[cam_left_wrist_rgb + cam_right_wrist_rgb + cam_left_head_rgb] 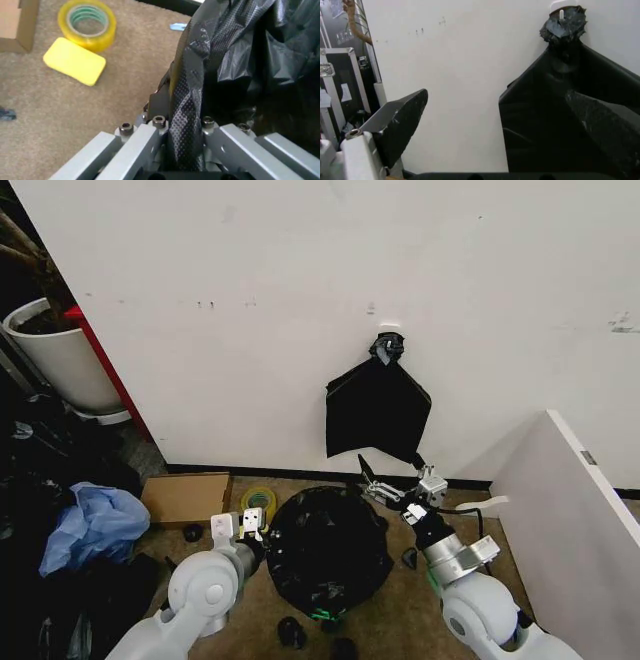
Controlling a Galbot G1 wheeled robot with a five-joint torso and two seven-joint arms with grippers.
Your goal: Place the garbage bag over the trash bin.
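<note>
Head view: the garbage bag (pixel 328 548) sits low in the centre of the frame as a glossy black crinkled mound on the brown carpet, draped over the trash bin so that the white bin itself is hidden; a small green glint shows at its lower edge. The left gripper (pixel 252 527) is at the bag's left edge, its pale fingers pressed against the plastic. The right gripper (pixel 385 485) is just above and to the right of the bag, its fingers spread apart and holding nothing. On the white wall above, a flat black bag (pixel 378 407) hangs from a hook. To the left of the mound lie a roll of yellow tape (pixel 259 500) and a cardboard box (pixel 186 497); a blue plastic bag (pixel 94 523) lies at the far left, and a white plant pot (pixel 60 358) stands in the upper left.

Left wrist view: the left gripper (pixel 183 129) is clenched on a fold of the garbage bag (pixel 240 56), which fills the right half of the frame. In the upper left are the tape roll (pixel 87 23) and, touching it, a yellow sponge (pixel 75 61).

Right wrist view: the right gripper's fingers (pixel 402 123) stand wide apart and released, with the hanging flat bag (pixel 560 112) on the wall beyond them.
</note>
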